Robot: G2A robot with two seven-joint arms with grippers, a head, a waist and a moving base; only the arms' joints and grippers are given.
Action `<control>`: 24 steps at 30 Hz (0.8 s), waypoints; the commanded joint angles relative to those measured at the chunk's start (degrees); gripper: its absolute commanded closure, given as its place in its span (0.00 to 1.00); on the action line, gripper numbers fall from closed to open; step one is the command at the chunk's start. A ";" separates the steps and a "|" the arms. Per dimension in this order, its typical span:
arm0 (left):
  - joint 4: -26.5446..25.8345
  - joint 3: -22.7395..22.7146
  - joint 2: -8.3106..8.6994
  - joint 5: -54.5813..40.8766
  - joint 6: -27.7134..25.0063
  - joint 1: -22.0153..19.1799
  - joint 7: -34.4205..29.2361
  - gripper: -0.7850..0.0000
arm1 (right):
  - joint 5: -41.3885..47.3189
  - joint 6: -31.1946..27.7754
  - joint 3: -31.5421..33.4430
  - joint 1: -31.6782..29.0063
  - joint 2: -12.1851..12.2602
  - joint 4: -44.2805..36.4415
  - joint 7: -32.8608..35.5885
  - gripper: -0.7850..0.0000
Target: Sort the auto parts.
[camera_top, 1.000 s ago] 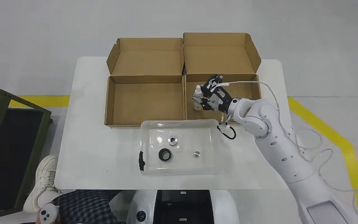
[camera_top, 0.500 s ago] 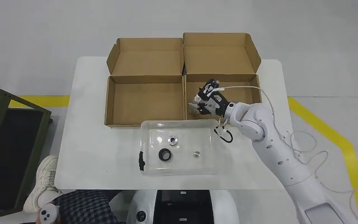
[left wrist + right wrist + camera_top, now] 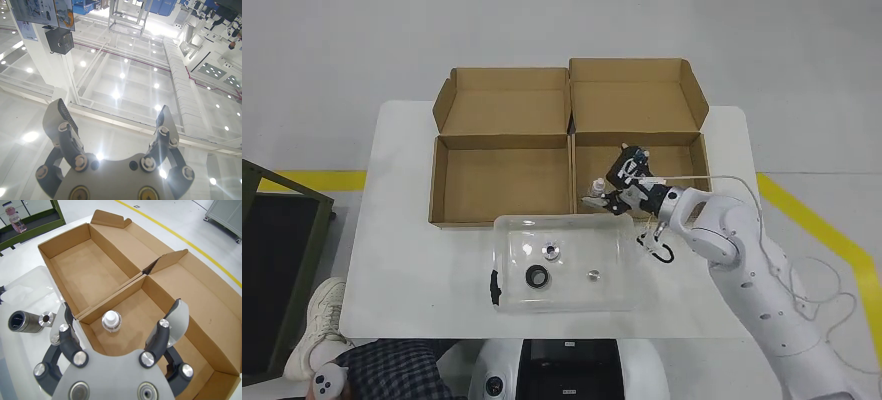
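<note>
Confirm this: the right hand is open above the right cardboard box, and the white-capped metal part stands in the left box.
Wrong box. The white-capped metal part stands in the right cardboard box, in the corner beside the left box; the top view shows it. The right hand is indeed open above the right box.

place: industrial robot hall | floor [image 3: 542,30]: grey, yellow line [image 3: 322,181] | ceiling [image 3: 136,62]: high, gridded, lamps [image 3: 122,75] | green rack [image 3: 59,213]
</note>
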 commanded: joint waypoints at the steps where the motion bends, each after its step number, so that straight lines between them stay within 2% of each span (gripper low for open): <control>1: 0.00 0.00 0.00 0.00 0.00 0.00 0.00 0.00 | 0.32 -1.10 0.95 -1.22 0.33 -2.66 1.55 0.00; 7: 0.00 0.00 0.00 0.00 0.00 0.00 0.00 0.00 | 0.22 -4.28 2.91 -5.16 1.25 -9.30 5.35 0.00; 12: 0.00 0.00 0.00 0.00 0.00 0.00 0.00 0.00 | -1.54 -6.19 2.71 -7.76 1.70 -11.59 6.50 0.00; 24: 0.00 0.00 0.00 0.00 0.00 0.00 0.00 0.00 | -11.30 -9.97 0.55 -12.88 2.68 -17.35 9.97 0.00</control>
